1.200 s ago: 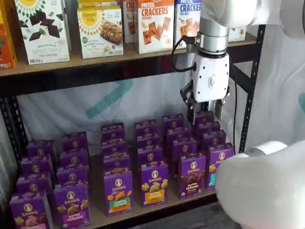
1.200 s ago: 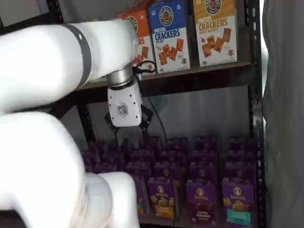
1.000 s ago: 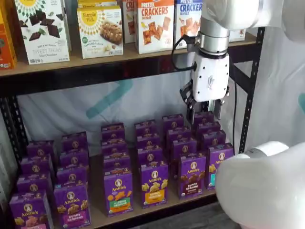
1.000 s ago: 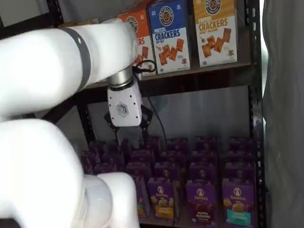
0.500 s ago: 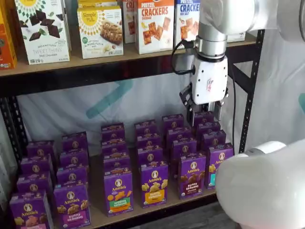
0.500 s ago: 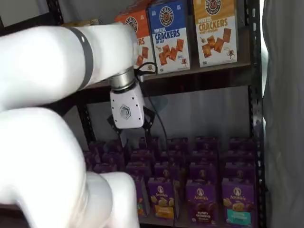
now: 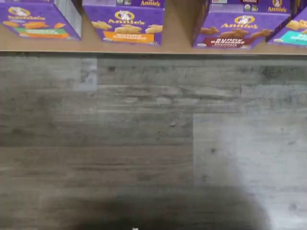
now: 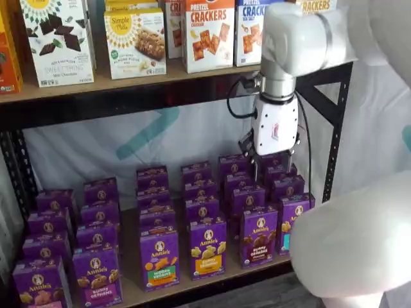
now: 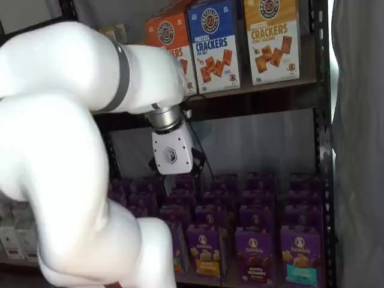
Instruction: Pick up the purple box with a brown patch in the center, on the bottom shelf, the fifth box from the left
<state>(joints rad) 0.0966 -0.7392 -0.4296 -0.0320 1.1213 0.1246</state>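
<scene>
The purple box (image 8: 259, 236) with dark brown snacks on its front stands in the front row of the bottom shelf (image 8: 192, 281), and also shows in the other shelf view as the purple box (image 9: 255, 252). In the wrist view the purple box (image 7: 238, 33) sits at the shelf's front edge (image 7: 177, 46). My gripper (image 8: 272, 165) hangs above the rear rows, higher than and behind that box. Its two black fingers (image 8: 253, 165) stand apart with purple cartons showing between them, so it is open and holds nothing. In a shelf view the gripper (image 9: 176, 177) is partly lost against the dark boxes.
Several rows of similar purple cartons (image 8: 159, 256) fill the bottom shelf. Cracker boxes (image 8: 209, 33) line the upper board. A black rack post (image 8: 336, 122) stands right of the gripper. My arm's large white link (image 8: 350, 247) blocks the lower right. Grey plank floor (image 7: 153, 143) lies before the shelf.
The gripper has come down a little toward the rear boxes and shifted sideways as the arm swung. Its fingers stay apart.
</scene>
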